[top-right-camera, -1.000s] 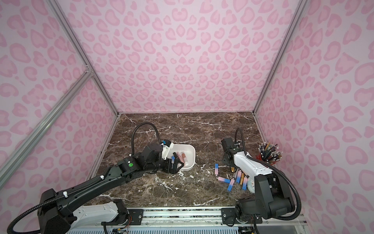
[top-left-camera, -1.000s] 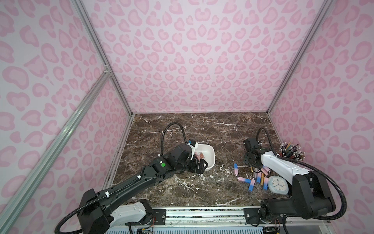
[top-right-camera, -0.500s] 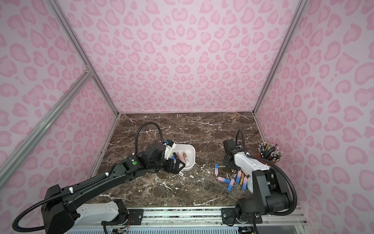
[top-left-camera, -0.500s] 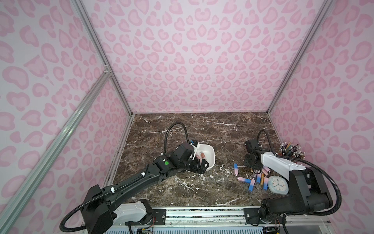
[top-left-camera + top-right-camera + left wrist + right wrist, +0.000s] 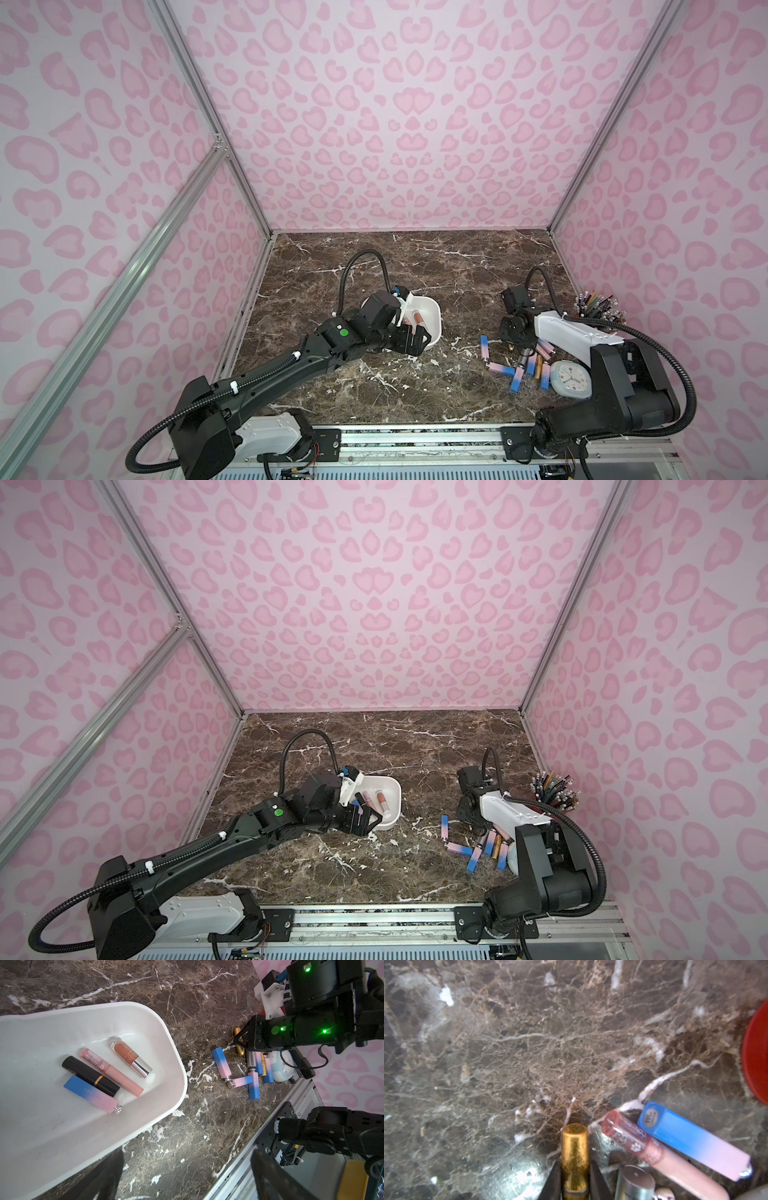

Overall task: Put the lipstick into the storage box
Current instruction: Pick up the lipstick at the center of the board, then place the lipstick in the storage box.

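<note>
Snugly between right fingers [image 5: 597,1185] — gold lipstick [image 5: 574,1147]

I see the gold lipstick [image 5: 574,1147] flat on the counter [image 5: 529,1053], between the right fingers [image 5: 598,1180]; the white storage box [image 5: 166,1043] sits at its 9 o'clock.

Seen from above in both top views, the black left arm [image 5: 291,370] stretches low from its base at seven o'clock toward two o'clock. The left gripper [image 5: 415,343] at its end has its jaws spread wide with nothing between them. The right arm [image 5: 577,336] rises from its base at five o'clock and folds back, its white forearm running toward ten o'clock and its wrist bent steeply downward, so the right gripper [image 5: 574,1164] points down with its jaws pinched against both sides of a gold lipstick [image 5: 574,1142].
</note>
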{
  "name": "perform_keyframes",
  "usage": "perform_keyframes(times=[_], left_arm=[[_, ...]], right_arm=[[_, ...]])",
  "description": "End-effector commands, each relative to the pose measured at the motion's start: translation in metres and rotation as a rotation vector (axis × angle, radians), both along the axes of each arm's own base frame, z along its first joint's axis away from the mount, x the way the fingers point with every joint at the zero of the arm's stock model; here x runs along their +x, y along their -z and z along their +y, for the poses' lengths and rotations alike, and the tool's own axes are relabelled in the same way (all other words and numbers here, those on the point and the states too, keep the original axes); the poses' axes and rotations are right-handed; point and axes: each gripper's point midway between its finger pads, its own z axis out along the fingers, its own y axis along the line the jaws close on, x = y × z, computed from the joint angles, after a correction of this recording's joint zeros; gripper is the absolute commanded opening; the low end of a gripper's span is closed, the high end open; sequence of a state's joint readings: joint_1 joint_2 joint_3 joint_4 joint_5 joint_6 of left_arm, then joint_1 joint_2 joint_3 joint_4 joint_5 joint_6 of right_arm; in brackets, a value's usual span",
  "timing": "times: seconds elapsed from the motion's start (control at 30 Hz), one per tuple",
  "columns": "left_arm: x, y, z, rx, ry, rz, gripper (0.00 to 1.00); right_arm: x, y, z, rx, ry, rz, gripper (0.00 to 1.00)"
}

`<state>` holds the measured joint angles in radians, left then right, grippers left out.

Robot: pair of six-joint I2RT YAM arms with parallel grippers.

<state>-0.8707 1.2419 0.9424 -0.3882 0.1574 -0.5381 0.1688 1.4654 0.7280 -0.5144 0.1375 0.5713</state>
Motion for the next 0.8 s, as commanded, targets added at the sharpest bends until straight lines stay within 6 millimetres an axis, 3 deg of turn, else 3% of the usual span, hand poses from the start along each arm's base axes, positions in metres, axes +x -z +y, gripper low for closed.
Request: perform_keyframes(times=[0.0,0.13,0.33,0.57,0.77], left_arm=[[0.004,-0.011,-0.007,-0.033,0.016,-0.033,0.98],[0.004,-0.013,-0.007,-0.037,0.018,-0.037,0.98],[0.002,-0.014,0.000,-0.037,-0.001,-0.045,0.98],[-0.005,-0.012,0.025,-0.012,-0.059,-0.063,0.98],[-0.012,-0.018,0.050,-0.011,-0.117,-0.090,0.98]], right_arm=[[0.000,-0.005,0.003,-0.008,-0.016,-0.003,0.24],[0.006,-0.023,0.015,-0.043,-0.065,-0.021,0.24],[0.023,-0.053,0.060,-0.036,-0.173,-0.082,0.24],[0.048,-0.089,0.143,-0.036,-0.344,-0.151,0.24],[0.057,-0.094,0.224,-0.012,-0.500,-0.164,0.24]])
